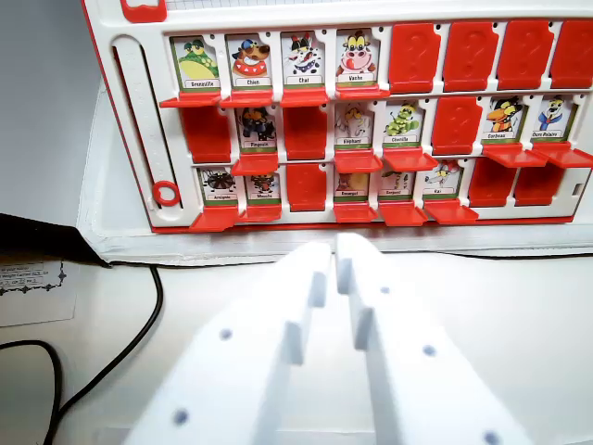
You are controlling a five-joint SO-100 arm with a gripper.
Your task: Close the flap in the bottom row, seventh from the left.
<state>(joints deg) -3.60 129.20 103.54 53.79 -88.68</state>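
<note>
A white counter (519, 297) carries the red board (130, 111). In the bottom row, the seventh flap (491, 181) already shows its red back, as if closed. The tool (334, 264) is held nearly together, empty, near the board, touching nothing.

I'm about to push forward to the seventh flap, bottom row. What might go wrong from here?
The gripper points at the fourth bottom flap, well left of the seventh slot; going straight hits the wrong one.
The seventh slot already shows plain red, no picture; pushing there may knock the sixth flap beside it.
</note>
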